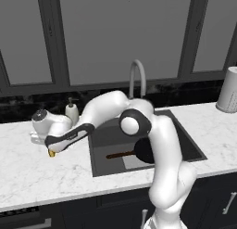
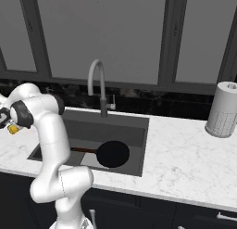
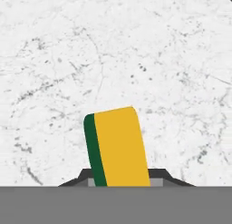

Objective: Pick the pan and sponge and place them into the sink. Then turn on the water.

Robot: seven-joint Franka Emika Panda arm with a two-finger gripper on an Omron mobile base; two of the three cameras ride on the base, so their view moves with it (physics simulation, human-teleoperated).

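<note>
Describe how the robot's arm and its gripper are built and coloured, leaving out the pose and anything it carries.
The arm is made of smooth, rounded, glossy white segments, thick like tubes. Its joints are dark: a black ring with a white cap at the elbow, and a grey disc on a joint nearer the hand. A black band runs along the white wrist link. The gripper ends in two small dark fingertips. No loose cables or printed markings are visible.

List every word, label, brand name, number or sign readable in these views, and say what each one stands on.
None: no readable text in any view.
The beige soap dispenser bottle carries no label that can be made out.
The white paper towel roll is plain.
The yellow sponge with a green scrubbing layer and the round black frying pan bear no markings.
</note>
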